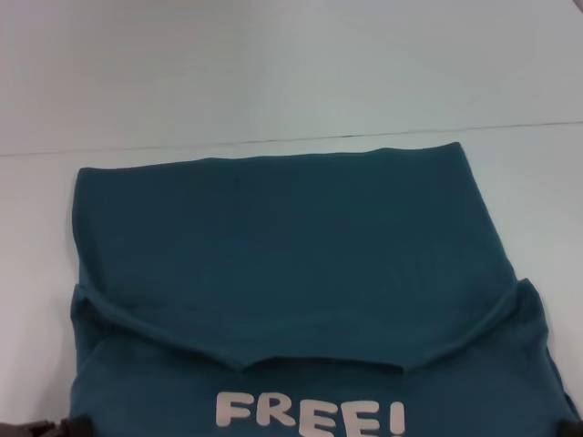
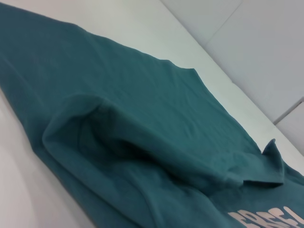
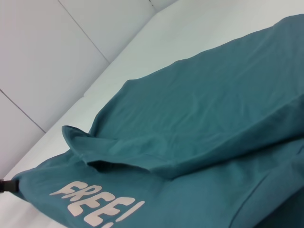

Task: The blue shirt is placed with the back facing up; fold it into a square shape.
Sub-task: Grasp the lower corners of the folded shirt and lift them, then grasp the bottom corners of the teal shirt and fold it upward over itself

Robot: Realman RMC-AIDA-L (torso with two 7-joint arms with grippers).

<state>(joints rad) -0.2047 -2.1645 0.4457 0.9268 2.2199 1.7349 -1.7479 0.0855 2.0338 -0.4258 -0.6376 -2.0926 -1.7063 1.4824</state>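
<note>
On white table, blue shirt

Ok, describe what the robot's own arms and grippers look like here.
Very little of them shows. In the head view, only dark, blackish stubs enter at the bottom corners: the left gripper and the right gripper, by the blue shirt. No cables, markings or arm links are visible.
</note>
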